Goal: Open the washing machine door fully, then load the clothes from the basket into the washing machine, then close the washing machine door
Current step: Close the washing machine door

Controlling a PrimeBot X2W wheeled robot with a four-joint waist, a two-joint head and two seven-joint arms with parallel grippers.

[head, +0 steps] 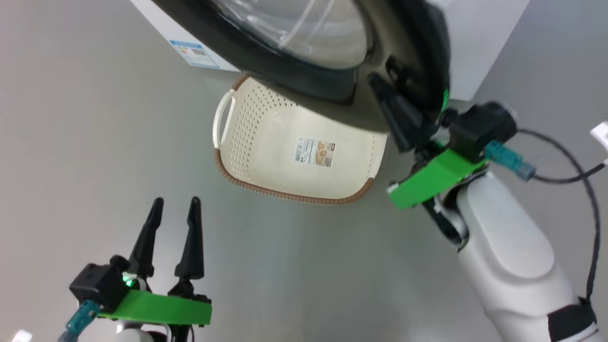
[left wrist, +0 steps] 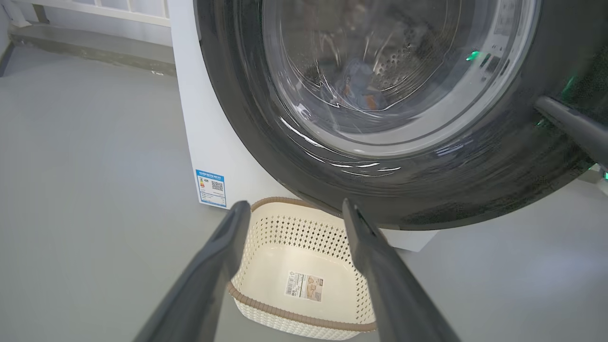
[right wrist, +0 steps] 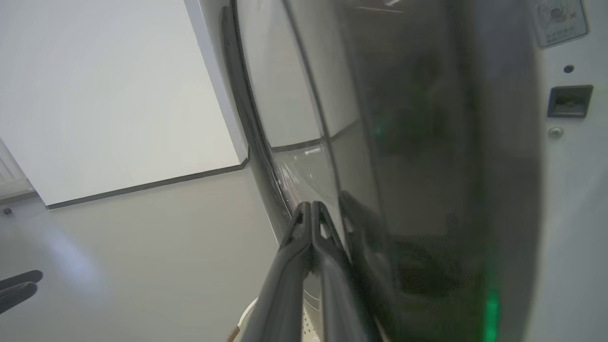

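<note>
Washing machine door [head: 304, 71]: wide glossy black rim, bulging clear glass bowl, at 12 o'clock in head view. It is ajar, not latched. Right wrist view sees it edge-on, with the latch slot [right wrist: 568, 100] exposed on the white washing machine [right wrist: 570, 213] front at 2 o'clock.

Clothes [left wrist: 358, 83]: small light-blue bundle with an orange patch, seen through the glass inside the perforated steel drum, 1 o'clock in left wrist view. Detail is blurred by reflections.

Basket [head: 294, 194]: cream, perforated, brown woven-look rim, on the floor at centre of head view. Its far end sits under the door's lower edge. The bare bottom shows a paper label [head: 316, 151]; one handle at 9 o'clock.

Right gripper [head: 380, 92]: fingers pressed together, nothing between them, at 2 o'clock in head view. They lie along the door's outer face near the rim. Their reflection sits right beside the tips in right wrist view, so they look to be touching.

Left gripper [head: 175, 204]: fingers spread, holding nothing, at 7 o'clock, well apart from the basket and pointing toward it.

Floor [head: 71, 142]: smooth matte grey. Blue sticker [left wrist: 211, 187] low on the machine's front corner, 8 o'clock of the door. White wall [right wrist: 118, 95] with a dark baseboard line. Grey ledge [left wrist: 95, 52] at 10 o'clock in left wrist view. Black cable [head: 584, 190] loops off the right wrist at 3 o'clock.
</note>
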